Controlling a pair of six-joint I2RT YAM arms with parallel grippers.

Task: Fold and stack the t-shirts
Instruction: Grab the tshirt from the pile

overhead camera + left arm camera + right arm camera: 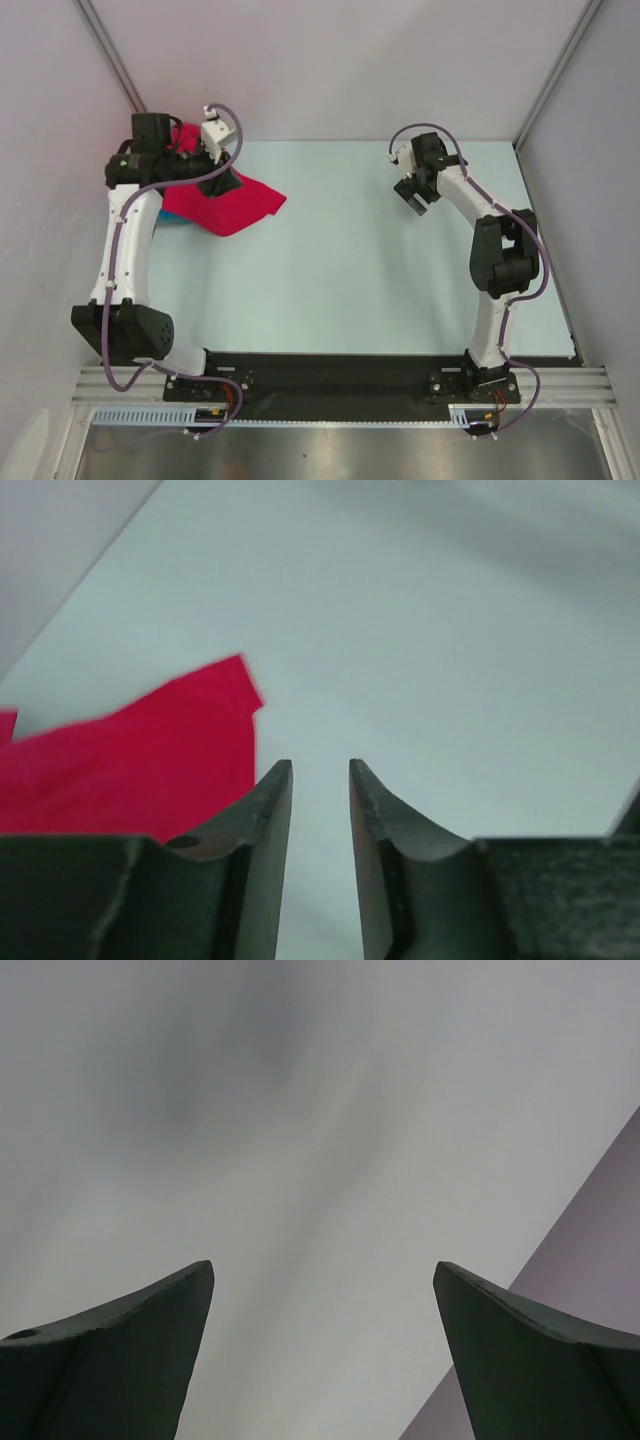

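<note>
A crimson-red t-shirt point(243, 205) lies bunched at the far left of the pale table point(380, 270). A sliver of a turquoise-blue t-shirt point(177, 223) peeks out from under its near-left edge. My left gripper point(226, 184) hovers over the red shirt. In the left wrist view this gripper point(320, 770) is open a narrow gap with only bare table between its fingers, and the red shirt point(150, 770) lies to their left. My right gripper point(412, 196) hangs over the table's far right, away from the shirts. Its jaws point(325, 1275) stand wide open and empty.
Pale walls close in the table at the back, left and right point(580, 180). The left arm's elbow and cable point(125, 230) run along the left edge. A black base strip point(330, 375) lines the near edge.
</note>
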